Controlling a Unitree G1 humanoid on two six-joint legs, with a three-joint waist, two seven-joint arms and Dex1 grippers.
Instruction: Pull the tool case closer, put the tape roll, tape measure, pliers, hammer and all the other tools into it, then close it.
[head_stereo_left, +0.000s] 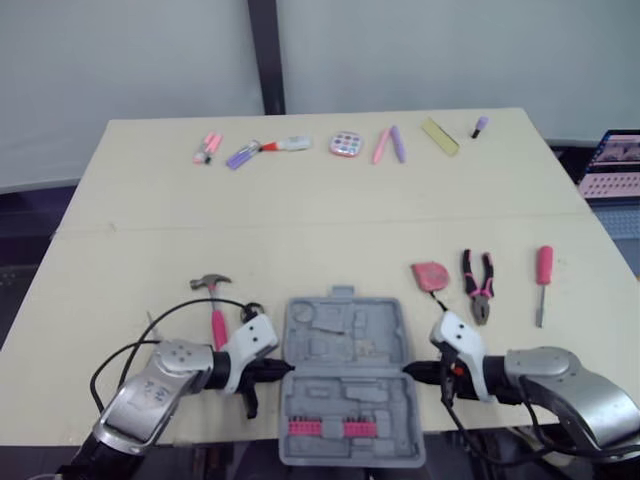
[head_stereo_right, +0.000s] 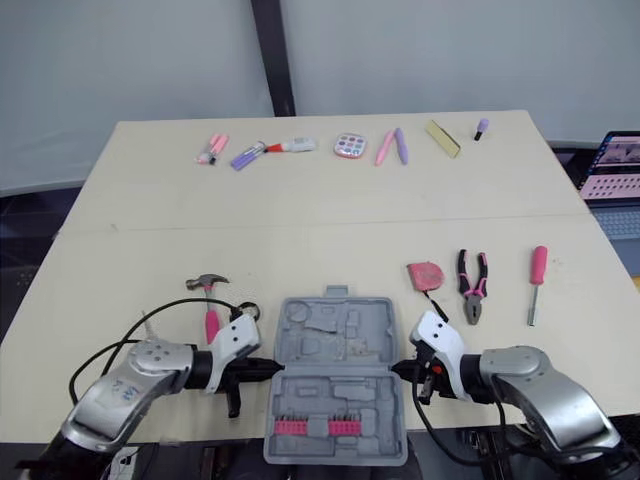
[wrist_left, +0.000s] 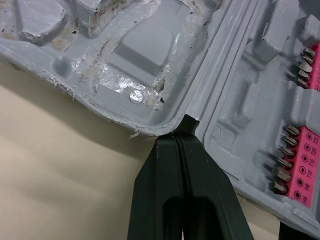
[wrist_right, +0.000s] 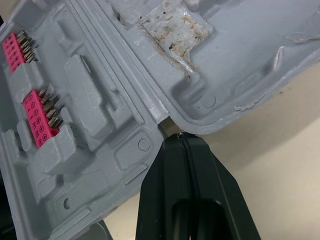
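Left tool (head_stereo_left: 284, 369), right tool (head_stereo_left: 409, 371), both closed.

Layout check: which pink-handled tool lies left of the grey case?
The pink-handled hammer; the pink-and-black pliers and pink-handled screwdriver lie right of the case.

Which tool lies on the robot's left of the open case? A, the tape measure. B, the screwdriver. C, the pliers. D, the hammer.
D: the hammer lies left of the case, while the tape measure, pliers and screwdriver all lie to its right.
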